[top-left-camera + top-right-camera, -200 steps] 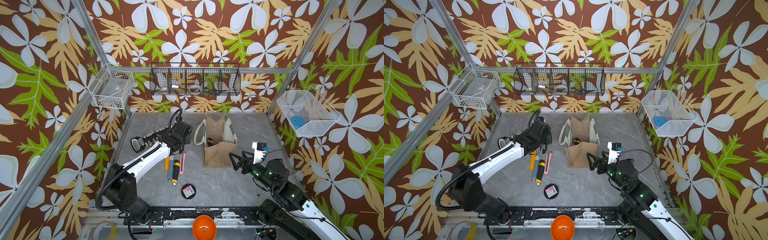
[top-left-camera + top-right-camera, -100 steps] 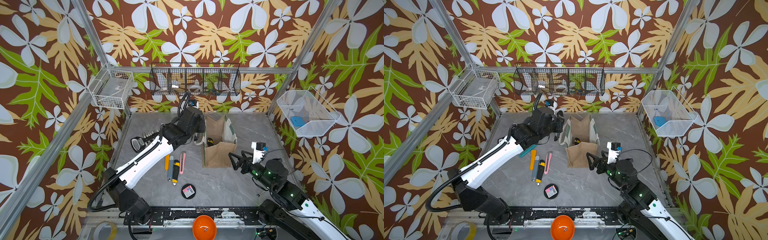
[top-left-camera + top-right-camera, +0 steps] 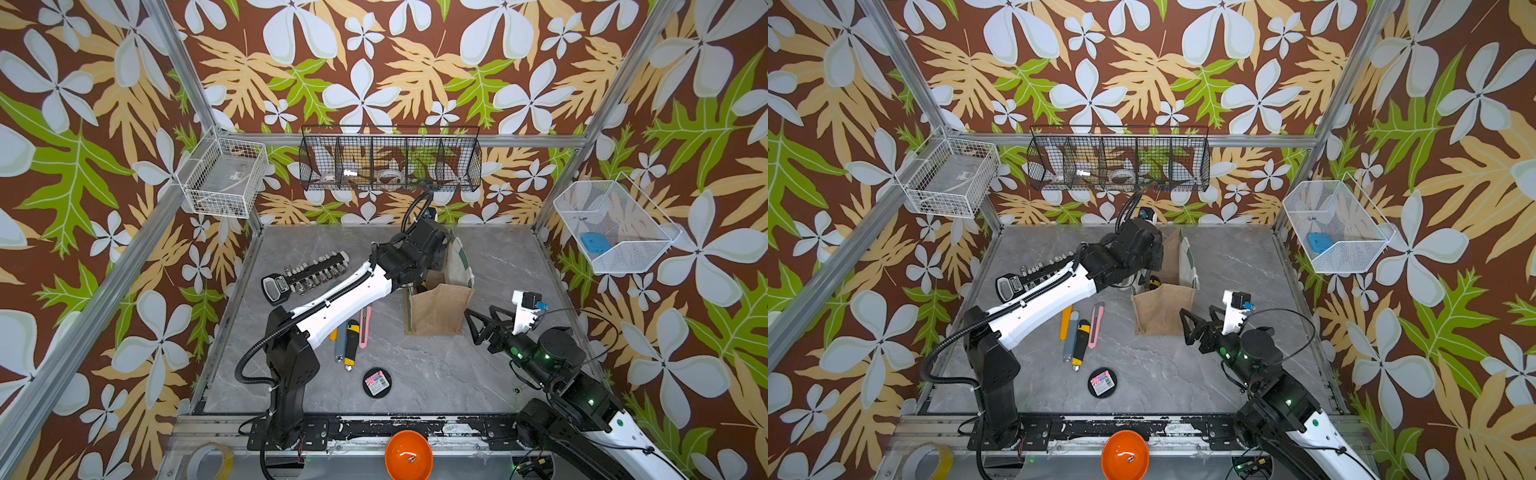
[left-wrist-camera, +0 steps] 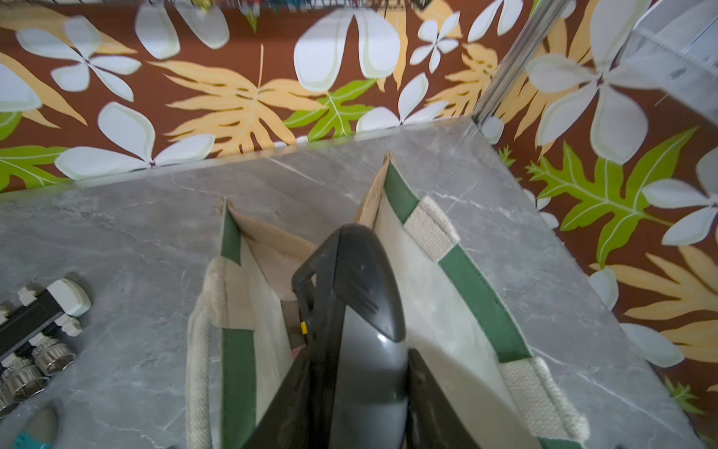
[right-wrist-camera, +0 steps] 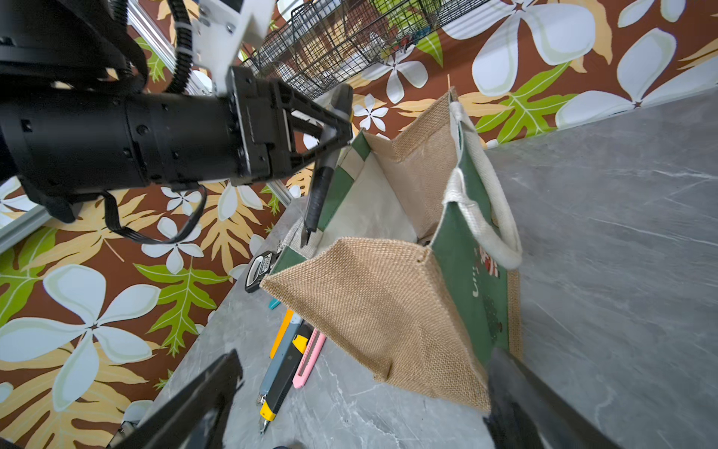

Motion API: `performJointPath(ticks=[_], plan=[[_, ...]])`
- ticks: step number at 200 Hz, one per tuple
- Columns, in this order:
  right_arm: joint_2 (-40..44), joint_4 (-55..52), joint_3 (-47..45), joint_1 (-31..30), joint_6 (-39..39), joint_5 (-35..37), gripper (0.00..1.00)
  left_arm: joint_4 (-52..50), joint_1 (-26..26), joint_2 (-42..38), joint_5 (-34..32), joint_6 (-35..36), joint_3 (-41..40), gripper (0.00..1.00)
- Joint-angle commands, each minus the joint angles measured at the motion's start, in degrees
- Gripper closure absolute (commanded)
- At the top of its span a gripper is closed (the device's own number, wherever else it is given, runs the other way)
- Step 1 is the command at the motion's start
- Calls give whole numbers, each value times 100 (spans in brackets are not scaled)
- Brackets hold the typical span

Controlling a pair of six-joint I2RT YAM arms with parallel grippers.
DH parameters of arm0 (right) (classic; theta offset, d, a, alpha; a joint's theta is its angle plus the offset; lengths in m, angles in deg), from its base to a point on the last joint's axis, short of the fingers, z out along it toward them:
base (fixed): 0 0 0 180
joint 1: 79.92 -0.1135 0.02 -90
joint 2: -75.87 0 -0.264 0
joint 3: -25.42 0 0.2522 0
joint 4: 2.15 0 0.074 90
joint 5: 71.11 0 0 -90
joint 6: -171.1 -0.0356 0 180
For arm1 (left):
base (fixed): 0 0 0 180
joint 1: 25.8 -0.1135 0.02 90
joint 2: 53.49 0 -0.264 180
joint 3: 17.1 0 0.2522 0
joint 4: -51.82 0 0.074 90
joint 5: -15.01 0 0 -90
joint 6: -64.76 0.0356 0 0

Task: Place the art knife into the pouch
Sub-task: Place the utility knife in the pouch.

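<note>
One art knife [image 5: 320,186], pinched tip-down by the left gripper [image 5: 338,116], should clear the rim of the pouch [image 5: 388,303] before release; the right gripper [image 3: 473,328] gapes empty.

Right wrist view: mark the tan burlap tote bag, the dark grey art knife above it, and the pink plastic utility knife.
tan burlap tote bag [image 5: 369,311]: right wrist view, burlap side panel.
dark grey art knife [image 5: 321,186]: right wrist view, mid handle.
pink plastic utility knife [image 5: 309,357]: right wrist view, its body.

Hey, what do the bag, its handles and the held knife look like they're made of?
Bag: coarse tan burlap, open weave visible, matte.
Handles: off-white woven rope, probably cotton.
Knife: grey-black body, likely plastic; smooth with a glossy highlight.
</note>
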Motion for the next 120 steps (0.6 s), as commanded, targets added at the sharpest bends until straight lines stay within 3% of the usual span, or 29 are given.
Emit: performJointPath(ticks=[1, 40, 66, 106, 120], plan=[[17, -60, -19, -2, 7, 78, 2, 297, -7, 27, -10, -115, -183, 76], [22, -183, -3, -1, 81, 91, 2, 361, 22, 16, 168, -217, -642, 74], [-3, -243, -26, -5, 38, 150, 0, 200, 20, 2, 177, -223, -767, 40], [-182, -414, 137, -5, 75, 117, 0, 272, 33, -380, 40, 3, -808, 2], [-283, -508, 236, -4, 98, 141, 0, 325, 31, -584, -22, 83, -823, 0]])
